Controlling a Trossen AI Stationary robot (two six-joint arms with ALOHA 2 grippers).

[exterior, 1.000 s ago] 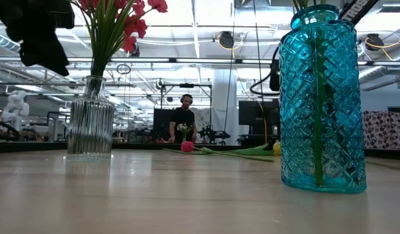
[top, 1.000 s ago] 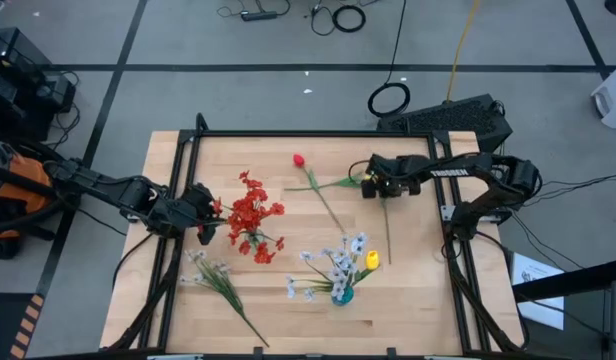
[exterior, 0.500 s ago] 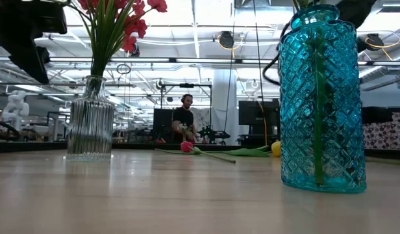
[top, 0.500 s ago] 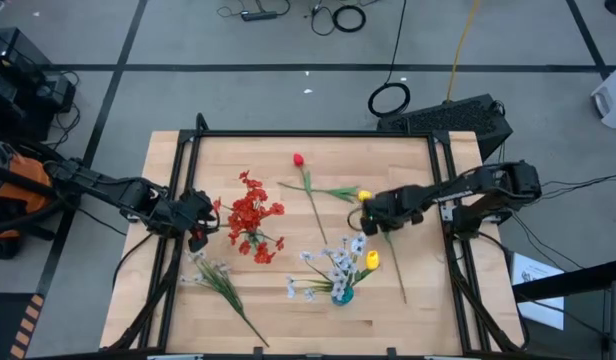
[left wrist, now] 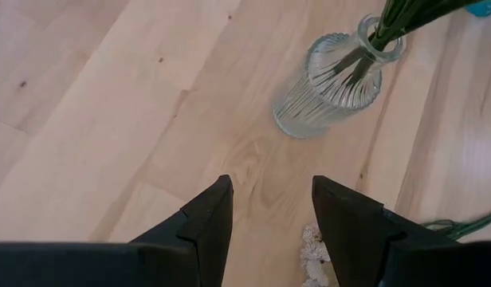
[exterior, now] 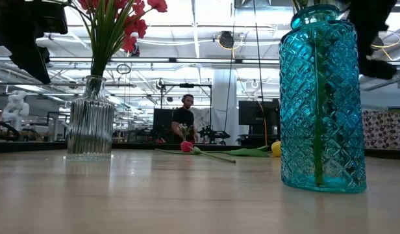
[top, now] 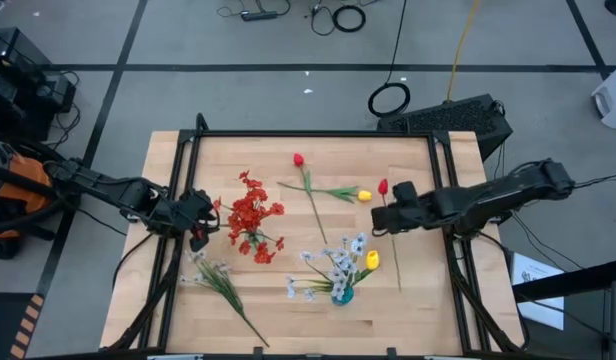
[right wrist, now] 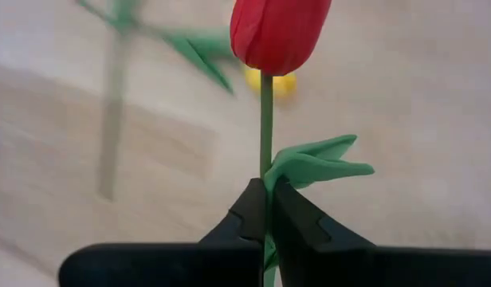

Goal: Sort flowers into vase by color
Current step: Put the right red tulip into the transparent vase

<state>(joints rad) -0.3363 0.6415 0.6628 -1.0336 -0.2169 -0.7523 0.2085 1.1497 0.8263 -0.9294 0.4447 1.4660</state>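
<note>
Your table [top: 178, 310] carries a blue vase [exterior: 322, 97] with white sprays [top: 333, 265] and a clear vase [left wrist: 337, 80] with red blossoms [top: 253, 220]. Behind the blue vase, your right gripper [right wrist: 267, 209] is clamped on a red tulip [right wrist: 277, 32]. Your left gripper [left wrist: 269, 211] hovers beside the clear vase, fingers apart.

Light wood counter [top: 418, 310] w/ a black frame round the edge. Standing on it: clear ribbed vase [exterior: 90, 118] on the left, teal vase [exterior: 322, 97] near-center. Lying flat: red tulip [top: 307, 181] and yellow tulip [top: 350, 193] toward the far side, white spray [top: 220, 283] near-left.
</note>
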